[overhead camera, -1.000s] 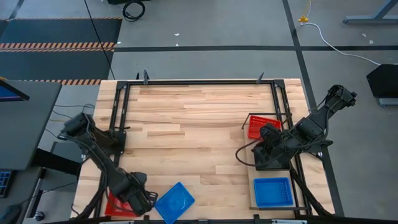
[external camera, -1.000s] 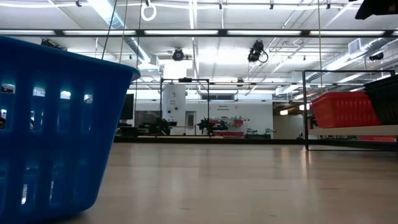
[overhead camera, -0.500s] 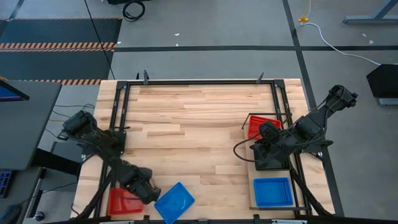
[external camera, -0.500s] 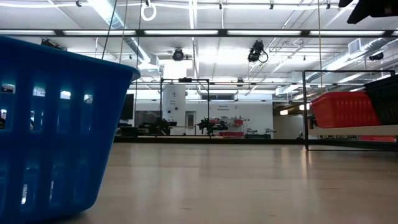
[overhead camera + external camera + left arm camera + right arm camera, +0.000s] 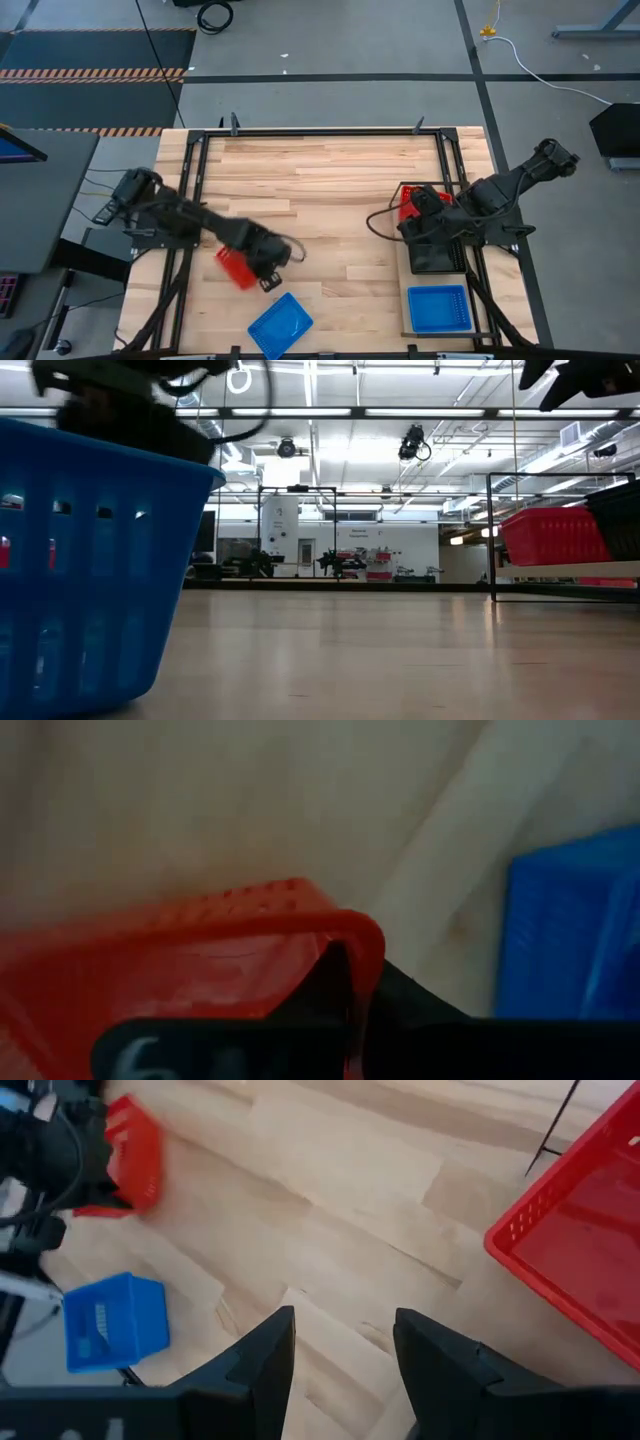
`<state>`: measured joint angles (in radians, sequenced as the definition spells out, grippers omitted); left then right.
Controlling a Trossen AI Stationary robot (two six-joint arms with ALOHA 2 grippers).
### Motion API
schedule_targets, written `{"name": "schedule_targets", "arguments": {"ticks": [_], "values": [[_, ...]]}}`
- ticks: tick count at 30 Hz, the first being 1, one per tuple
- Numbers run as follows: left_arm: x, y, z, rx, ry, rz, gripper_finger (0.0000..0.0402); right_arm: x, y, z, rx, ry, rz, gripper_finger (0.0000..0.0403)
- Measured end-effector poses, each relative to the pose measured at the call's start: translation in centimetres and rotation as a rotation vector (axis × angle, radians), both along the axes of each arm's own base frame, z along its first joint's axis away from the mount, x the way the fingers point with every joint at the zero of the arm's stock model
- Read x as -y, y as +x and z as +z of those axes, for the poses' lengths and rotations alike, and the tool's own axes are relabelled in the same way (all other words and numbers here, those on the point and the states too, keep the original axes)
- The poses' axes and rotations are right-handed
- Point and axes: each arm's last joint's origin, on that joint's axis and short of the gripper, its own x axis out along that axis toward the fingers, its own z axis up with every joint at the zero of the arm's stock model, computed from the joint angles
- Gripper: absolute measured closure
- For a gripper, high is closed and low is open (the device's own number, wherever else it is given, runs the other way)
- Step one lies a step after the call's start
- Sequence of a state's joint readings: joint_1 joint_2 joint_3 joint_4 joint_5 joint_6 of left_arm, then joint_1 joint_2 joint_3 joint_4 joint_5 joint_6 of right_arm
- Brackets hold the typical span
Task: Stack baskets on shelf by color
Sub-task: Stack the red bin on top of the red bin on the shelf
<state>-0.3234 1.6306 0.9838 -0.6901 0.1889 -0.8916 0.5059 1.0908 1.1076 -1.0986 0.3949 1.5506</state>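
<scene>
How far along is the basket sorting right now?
Done: red, black and blue baskets sit along the shelf. In hand: left gripper carries a red basket; right gripper waits open. Left: the blue basket on the table.

Lighting even and bright from ceiling strip lights [image 5: 300, 412]; shadows on the desk [image 5: 320, 190] faint. Left wrist view heavily blurred: red basket [image 5: 200, 960] soft, smeared. Low view: near blue basket [image 5: 90, 560] out of focus.
</scene>
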Motion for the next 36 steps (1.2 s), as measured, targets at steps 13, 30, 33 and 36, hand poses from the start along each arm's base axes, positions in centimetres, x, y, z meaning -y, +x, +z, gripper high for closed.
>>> {"name": "schedule_targets", "arguments": {"ticks": [13, 30, 33, 36], "values": [[-6.2, 4.6, 6.0, 0.353, 0.440, -0.954, 0.0395, 2.6, 2.3, 0.3, 0.098, 0.073, -0.216, 0.0226], [-4.3, 5.0, 7.6, 0.547, 0.519, -1.543, 0.0396, 8.8, 12.6, -3.3, 0.049, 0.288, -0.025, 0.0226], [-4.3, 5.1, 7.6, 0.535, 0.539, -1.543, 0.0396, 9.2, 14.4, -3.2, 0.027, 0.286, 0.021, 0.0226], [-4.4, 5.2, 7.7, 0.535, 0.570, -1.534, 0.0396, 9.3, 16.3, -3.6, -0.004, 0.285, 0.071, 0.0226]]}}
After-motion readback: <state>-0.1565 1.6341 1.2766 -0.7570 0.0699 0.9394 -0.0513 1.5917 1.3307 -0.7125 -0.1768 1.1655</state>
